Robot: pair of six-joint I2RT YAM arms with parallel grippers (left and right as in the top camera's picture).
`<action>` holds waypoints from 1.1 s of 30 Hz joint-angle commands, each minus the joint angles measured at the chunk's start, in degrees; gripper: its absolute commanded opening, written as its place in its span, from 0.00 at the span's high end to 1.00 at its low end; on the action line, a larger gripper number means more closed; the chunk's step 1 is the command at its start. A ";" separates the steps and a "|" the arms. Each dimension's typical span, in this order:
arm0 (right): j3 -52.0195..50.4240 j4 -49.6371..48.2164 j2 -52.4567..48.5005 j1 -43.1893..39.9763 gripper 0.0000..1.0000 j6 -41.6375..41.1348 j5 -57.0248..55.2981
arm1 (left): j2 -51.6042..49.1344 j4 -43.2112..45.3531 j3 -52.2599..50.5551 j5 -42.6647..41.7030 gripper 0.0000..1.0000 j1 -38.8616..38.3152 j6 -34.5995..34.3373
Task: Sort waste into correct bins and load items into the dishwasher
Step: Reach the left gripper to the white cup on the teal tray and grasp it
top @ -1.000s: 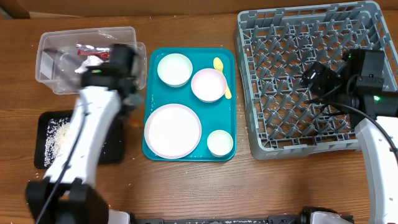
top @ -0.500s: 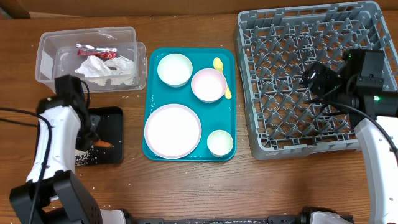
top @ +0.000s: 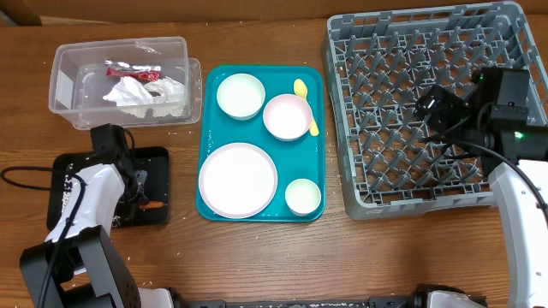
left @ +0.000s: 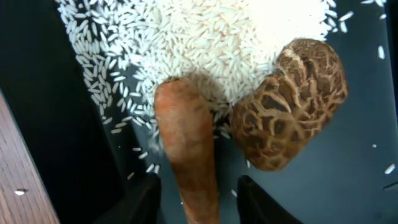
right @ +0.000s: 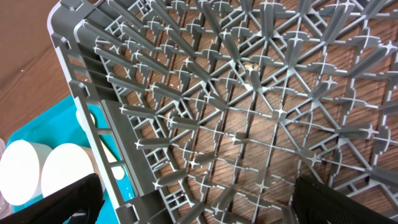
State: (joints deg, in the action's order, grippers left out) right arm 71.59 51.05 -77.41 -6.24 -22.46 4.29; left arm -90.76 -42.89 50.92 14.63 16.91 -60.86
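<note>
Judging from how things lie, loading is reckoned the step in hand, and it turns on which arm is nearer each dish.

The dish rack (top: pixel 336 120) is seen at far right w/ no dishes in it. The right gripper (right: pixel 199 202) hovers over it, jaws spread wide, nothing btwn them. The teal tray (top: pixel 295 158) sits just left of the rack, so every dish lies to the left of that gripper.

The clear tub (top: pixel 68 94), far left, holds the napkin (top: pixel 141 92) and wrapper (top: pixel 128 72). The black tray (top: pixel 161 171), near left, holds the rice (left: pixel 236 37) & food pieces.

The plate (top: pixel 238 180) lies flat at the tray's near-left corner, so it is judged closer to the left arm. The white bowl (top: pixel 241 94) and pink bowl (top: pixel 288 116) stand upright at the far side. The cup (top: pixel 303 196) is at the near-right corner.

The spoon (top: pixel 300 88) is tucked just right of the pink bowl, nearer the right arm. Its long axis runs far-to-near, scoop end far, handle slanting slightly right.

The left gripper (left: pixel 200 199) is held low over the black tray, jaws apart. The carrot piece (left: pixel 189 149) lies btwn them, apparently untouched by either finger, blunt end pointing away from the jaws. A mushroom (left: pixel 289 102) rests just beside it.
</note>
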 commanded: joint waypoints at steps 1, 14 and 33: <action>1.49 -0.11 0.98 -0.11 0.00 0.17 0.24 | 0.13 0.09 0.61 0.79 0.53 0.04 4.72; 1.49 -0.37 0.98 -0.11 0.00 0.15 0.26 | 0.13 -4.81 24.35 -38.38 0.47 -4.24 58.12; 1.49 -0.11 0.98 -0.11 0.00 0.11 0.28 | -10.97 0.50 27.50 -30.25 0.21 -42.38 71.71</action>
State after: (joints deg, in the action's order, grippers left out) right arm 71.59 51.05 -77.41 -6.24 -22.44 4.29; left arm -99.37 -41.69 75.53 -17.58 -23.33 7.60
